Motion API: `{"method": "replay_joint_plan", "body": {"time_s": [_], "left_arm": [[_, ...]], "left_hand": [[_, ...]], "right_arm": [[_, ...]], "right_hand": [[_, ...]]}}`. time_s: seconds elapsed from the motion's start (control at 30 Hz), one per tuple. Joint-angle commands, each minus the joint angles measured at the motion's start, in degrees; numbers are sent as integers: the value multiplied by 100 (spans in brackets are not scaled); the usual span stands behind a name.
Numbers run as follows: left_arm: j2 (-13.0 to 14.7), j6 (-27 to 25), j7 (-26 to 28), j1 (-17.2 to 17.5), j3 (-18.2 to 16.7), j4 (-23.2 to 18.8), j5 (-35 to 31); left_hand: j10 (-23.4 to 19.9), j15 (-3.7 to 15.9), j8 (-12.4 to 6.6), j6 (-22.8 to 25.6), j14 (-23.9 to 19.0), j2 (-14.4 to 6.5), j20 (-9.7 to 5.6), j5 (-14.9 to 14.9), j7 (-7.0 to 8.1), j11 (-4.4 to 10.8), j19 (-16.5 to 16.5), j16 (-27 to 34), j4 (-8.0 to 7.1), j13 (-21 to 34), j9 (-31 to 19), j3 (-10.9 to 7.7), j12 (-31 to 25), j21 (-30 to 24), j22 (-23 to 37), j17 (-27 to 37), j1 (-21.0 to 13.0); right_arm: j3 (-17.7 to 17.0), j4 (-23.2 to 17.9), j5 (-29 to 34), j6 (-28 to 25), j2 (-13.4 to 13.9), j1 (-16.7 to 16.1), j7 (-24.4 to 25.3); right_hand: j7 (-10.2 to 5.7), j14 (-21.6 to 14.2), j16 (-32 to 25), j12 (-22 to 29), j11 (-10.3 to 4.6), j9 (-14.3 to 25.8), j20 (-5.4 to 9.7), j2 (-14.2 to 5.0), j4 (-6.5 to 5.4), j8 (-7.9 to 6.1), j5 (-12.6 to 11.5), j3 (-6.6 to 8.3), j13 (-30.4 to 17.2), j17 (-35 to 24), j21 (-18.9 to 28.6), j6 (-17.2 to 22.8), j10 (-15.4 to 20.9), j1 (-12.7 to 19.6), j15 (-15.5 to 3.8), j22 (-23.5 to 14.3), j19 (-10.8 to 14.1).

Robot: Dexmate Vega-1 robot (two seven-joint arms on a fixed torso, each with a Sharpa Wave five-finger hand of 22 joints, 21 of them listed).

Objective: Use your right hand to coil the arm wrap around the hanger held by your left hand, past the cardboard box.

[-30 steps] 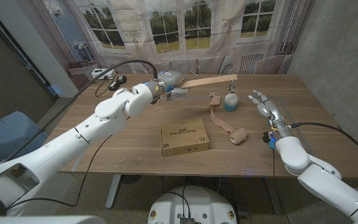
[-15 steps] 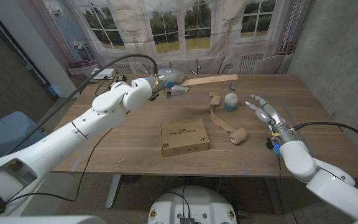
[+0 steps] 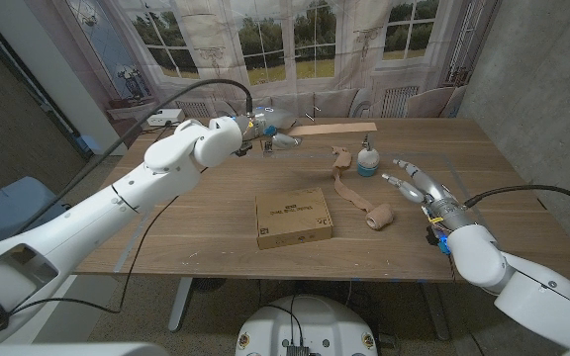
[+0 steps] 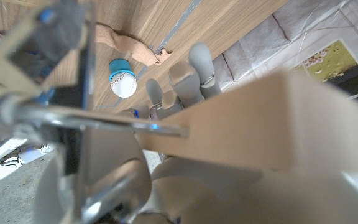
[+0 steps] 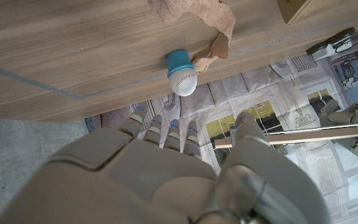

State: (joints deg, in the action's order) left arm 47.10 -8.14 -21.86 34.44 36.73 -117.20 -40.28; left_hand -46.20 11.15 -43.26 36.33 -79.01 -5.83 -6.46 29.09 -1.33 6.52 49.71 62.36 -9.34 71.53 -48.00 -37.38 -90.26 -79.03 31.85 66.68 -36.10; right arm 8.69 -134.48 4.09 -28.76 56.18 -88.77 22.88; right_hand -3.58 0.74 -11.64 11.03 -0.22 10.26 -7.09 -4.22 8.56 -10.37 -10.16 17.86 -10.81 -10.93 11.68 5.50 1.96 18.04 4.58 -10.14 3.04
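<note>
Holding the wooden hanger (image 3: 332, 128) up over the far edge of the worktop (image 3: 216, 237), my left hand (image 3: 265, 133) grips it by the end nearest me, its bar reaching toward the right. My right hand (image 3: 419, 183) hovers near the right edge, released, fingers spread, holding nothing. The arm wrap (image 3: 354, 188) lies loose on the worktop just beyond the cardboard box (image 3: 293, 218), its rolled end toward me and its free end by a baseball on a blue cup (image 3: 367, 158). I judge the main risks are knocking that baseball off its cup as I reach, pinching the roll so it unspools, or dragging the wrap across the box. The hanger could also twist in my left hand once the wrap pulls on it.
</note>
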Motion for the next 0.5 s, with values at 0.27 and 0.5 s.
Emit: {"method": "replay_joint_plan", "body": {"time_s": [0.27, 0.5], "left_arm": [[160, -19, -31, 72, -144, -78, 205], [219, -58, 3, 111, -201, -118, 231]], "left_hand": [[13, -2, -96, 54, 12, -42, -98, 50, -46, -2, -50, 30, -20, 8, 35, -122, -29, -79, -34, 24, 108], [9, 3, -124, 37, 5, -39, -100, 63, -49, 3, -57, 32, -19, 9, 38, -146, -31, -106, -60, 13, 129]], "right_arm": [[1164, -878, 667, -2079, 768, 915, -672], [1751, -997, 859, -2575, 934, 1426, -870]], "right_hand": [[17, -1, 2, -10, -4, 32, -74, 117, 31, 4, 13, -16, -16, -5, -7, -102, -40, 34, -42, -11, 16], [-4, -47, -13, -4, -36, 37, -81, 164, 40, 5, 15, -31, -20, -4, 19, -171, -45, 59, -85, -11, 94]]}}
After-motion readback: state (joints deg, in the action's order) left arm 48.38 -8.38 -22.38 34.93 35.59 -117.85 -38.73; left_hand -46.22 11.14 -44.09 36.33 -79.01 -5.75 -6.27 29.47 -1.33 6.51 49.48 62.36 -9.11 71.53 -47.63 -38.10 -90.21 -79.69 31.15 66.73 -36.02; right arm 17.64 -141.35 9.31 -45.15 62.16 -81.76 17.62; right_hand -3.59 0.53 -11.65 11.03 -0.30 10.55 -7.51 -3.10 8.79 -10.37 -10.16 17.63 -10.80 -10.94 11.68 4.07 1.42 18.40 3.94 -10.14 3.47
